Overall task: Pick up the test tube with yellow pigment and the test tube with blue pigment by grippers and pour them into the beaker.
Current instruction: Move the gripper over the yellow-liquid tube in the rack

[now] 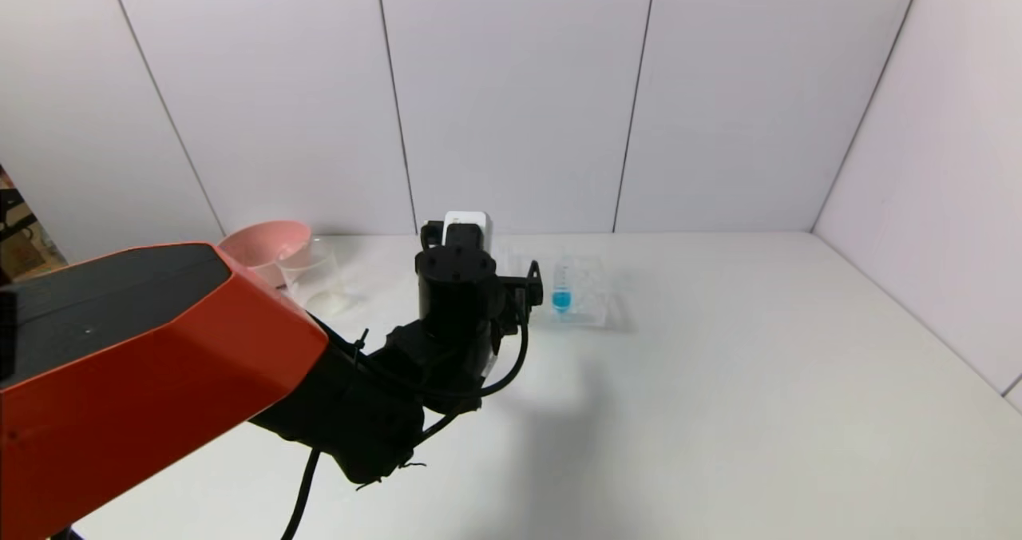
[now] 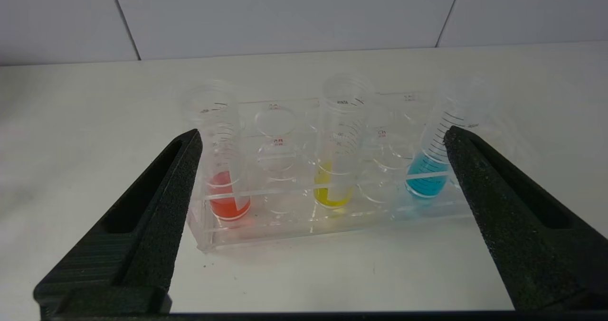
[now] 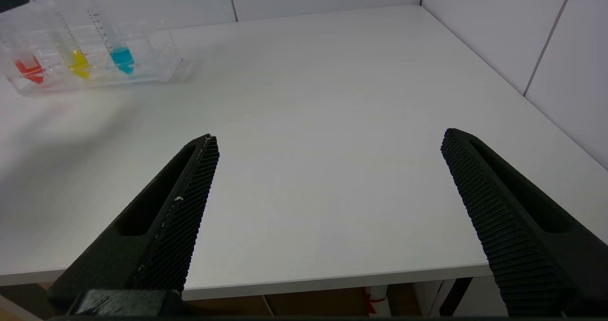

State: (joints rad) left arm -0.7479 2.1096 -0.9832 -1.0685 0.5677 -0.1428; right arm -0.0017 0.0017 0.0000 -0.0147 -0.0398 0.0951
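The yellow pigment tube stands upright in the middle of a clear rack. The blue pigment tube stands at one end of the rack and a red-liquid tube at the other. My left gripper is open and empty just in front of the rack, its jaws spread about as wide as the rack, the yellow tube centred between them. In the head view my left wrist hides most of the rack; the blue tube shows. The beaker stands to the left. My right gripper is open and empty at the table's front edge.
A pink bowl sits behind the beaker near the back wall. The rack also shows far off in the right wrist view. White walls close the table at the back and on the right. The table's front edge lies under my right gripper.
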